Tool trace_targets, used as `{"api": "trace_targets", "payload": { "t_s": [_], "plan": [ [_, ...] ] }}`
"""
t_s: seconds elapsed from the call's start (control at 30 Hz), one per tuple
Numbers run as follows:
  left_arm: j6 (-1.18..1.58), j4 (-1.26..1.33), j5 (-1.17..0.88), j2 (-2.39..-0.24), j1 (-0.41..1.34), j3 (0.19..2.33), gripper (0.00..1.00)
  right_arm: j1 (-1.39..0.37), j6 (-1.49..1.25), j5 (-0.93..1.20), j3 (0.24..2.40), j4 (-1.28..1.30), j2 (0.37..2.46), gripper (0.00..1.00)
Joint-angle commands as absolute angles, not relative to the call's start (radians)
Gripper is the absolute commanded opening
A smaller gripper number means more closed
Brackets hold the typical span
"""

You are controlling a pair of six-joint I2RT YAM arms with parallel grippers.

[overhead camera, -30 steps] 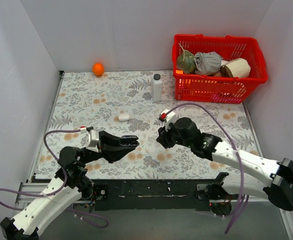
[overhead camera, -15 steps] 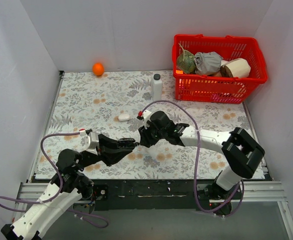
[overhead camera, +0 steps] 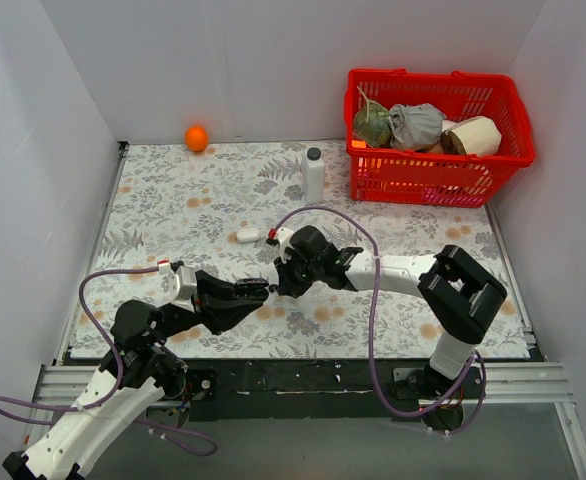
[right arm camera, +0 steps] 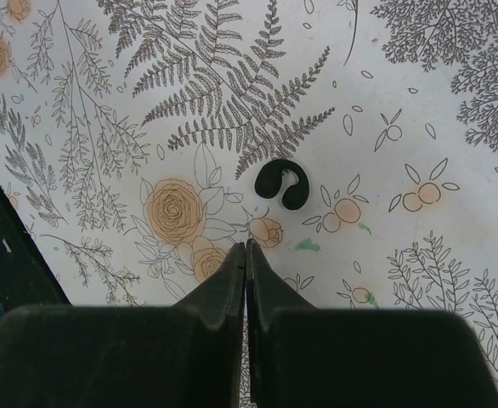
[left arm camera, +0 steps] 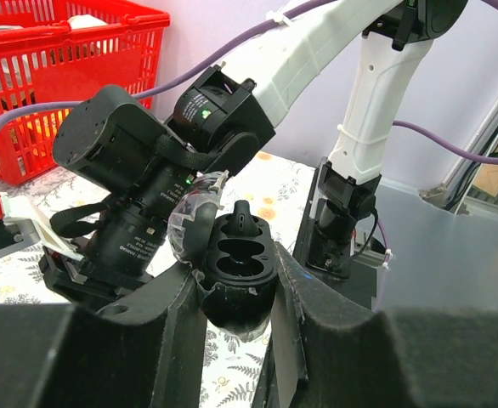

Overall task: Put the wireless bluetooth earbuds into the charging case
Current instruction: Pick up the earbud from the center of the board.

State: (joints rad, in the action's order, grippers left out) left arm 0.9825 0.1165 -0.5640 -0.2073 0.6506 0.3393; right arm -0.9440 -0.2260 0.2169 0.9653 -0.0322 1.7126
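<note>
My left gripper (overhead camera: 254,290) is shut on a black charging case (left arm camera: 235,265) and holds it above the mat with its lid open. Two wells show in the case, and I cannot tell whether a bud sits in either. My right gripper (right arm camera: 246,247) is shut with nothing between its tips. It hovers just right of the case in the top view (overhead camera: 279,284). A black earbud (right arm camera: 281,184) with a whitish tip lies on the floral mat just beyond the right fingertips. A white pebble-shaped case (overhead camera: 247,234) lies further back on the mat.
A white bottle (overhead camera: 313,175) stands mid-back. A red basket (overhead camera: 493,165) with several items is at the back right. An orange ball (overhead camera: 196,137) is at the back left. White walls close in three sides. The right arm reaches across the middle of the mat.
The right arm has swung left and folded in, so its gripper has come close beside the left gripper's case. The left gripper has shifted slightly left and nearer.
</note>
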Motion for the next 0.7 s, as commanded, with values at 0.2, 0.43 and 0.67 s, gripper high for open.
{"api": "trace_targets", "payload": {
  "t_s": [0.2,0.43,0.67],
  "plan": [
    [0.962,0.083,-0.557,-0.207,0.649,0.365,0.00,-0.934,-0.222,0.193,1.011,-0.077,1.805,0.01],
    [0.951,0.074,-0.552,-0.216,0.649,0.376,0.00,-0.928,-0.207,0.160,1.034,-0.075,1.828,0.01],
    [0.945,0.074,-0.554,-0.224,0.649,0.376,0.00,-0.914,-0.186,0.147,1.052,-0.071,1.856,0.01]
  ]
}}
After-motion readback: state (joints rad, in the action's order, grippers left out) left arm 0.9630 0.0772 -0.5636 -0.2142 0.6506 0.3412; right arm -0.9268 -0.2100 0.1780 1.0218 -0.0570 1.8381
